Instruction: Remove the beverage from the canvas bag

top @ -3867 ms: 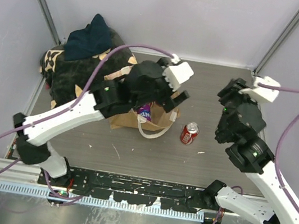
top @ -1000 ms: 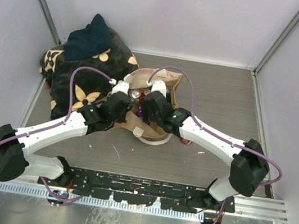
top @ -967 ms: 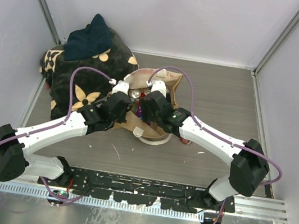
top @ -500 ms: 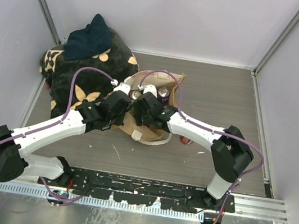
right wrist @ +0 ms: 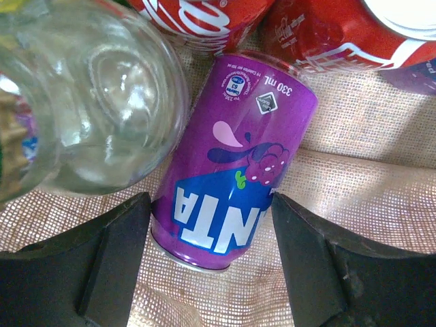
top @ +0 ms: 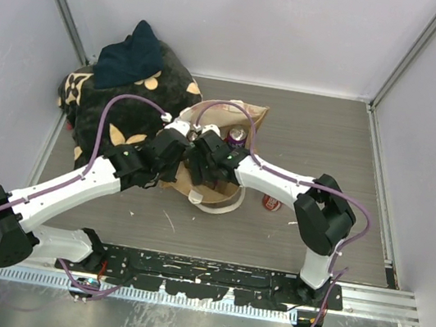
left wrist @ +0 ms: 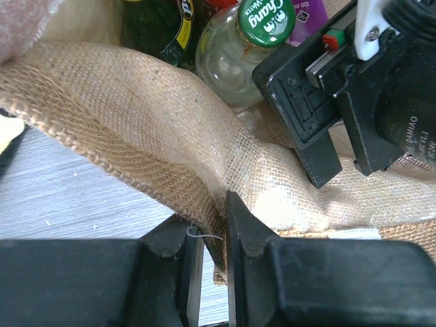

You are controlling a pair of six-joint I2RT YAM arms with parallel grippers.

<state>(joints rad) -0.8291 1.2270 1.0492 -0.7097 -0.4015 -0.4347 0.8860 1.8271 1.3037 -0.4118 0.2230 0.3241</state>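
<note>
Top view of a grey wooden table (top: pixel 329 140) with two white and black robot arms reaching in from six o'clock. At ten o'clock lies a black cushion bundle (top: pixel 112 126) with beige flower prints, and a dark blue cloth (top: pixel 131 54) sits on top of it. Just right of the bundle, near the table's centre, the tan canvas bag (top: pixel 242 113) stands with its mouth open and a cream handle loop (top: pixel 215 205) spilling toward six o'clock.

The left arm (top: pixel 73 190) reaches the bag from eight o'clock. In its wrist view the left gripper (left wrist: pixel 212 218) is nearly closed, its two black fingers pinching the woven rim of the bag between them. Beyond the rim a clear bottle with a green cap (left wrist: pixel 262 20) shows inside the bag.

The right arm (top: pixel 282 178) comes in from four o'clock and dips into the bag's mouth. Its wrist view looks down inside: a glass bottle (right wrist: pixel 88 102) at ten o'clock, two red cans (right wrist: pixel 340 30) along twelve o'clock, and a purple can (right wrist: pixel 235 170) lying on its side on the bag's floor. The right gripper (right wrist: pixel 210 204) stands wide, one finger on each side of the purple can, not yet gripping it.

At four o'clock from the bag, a separate red can (top: pixel 271 203) lies on the table, partly hidden by the right arm
</note>
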